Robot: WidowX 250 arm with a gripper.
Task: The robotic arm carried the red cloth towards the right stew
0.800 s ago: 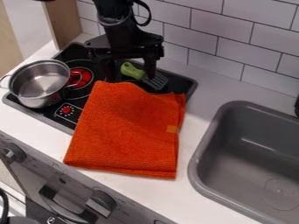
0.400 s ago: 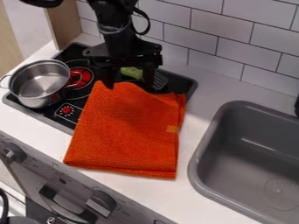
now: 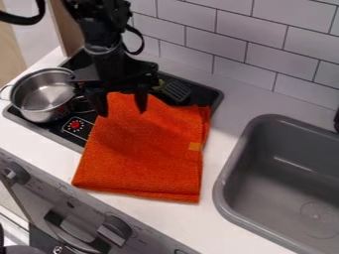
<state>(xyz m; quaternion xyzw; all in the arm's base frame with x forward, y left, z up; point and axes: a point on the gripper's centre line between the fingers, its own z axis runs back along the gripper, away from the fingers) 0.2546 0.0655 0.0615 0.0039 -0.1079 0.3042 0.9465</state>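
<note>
End effector (image 3: 122,111) shifted toward 8 o'clock, now at the 11 o'clock end of the red cloth (image 3: 147,149); fingers spread wide, holding nothing; cloth unmoved, lying across stovetop (image 3: 204,94) and bench (image 3: 232,101); likely lining up a grasp, carry yet to start.

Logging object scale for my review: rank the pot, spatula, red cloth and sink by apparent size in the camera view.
1. Sink and red cloth, too close to rank; the sink runs off the edge
2. Pot
3. Spatula, partly hidden
</note>
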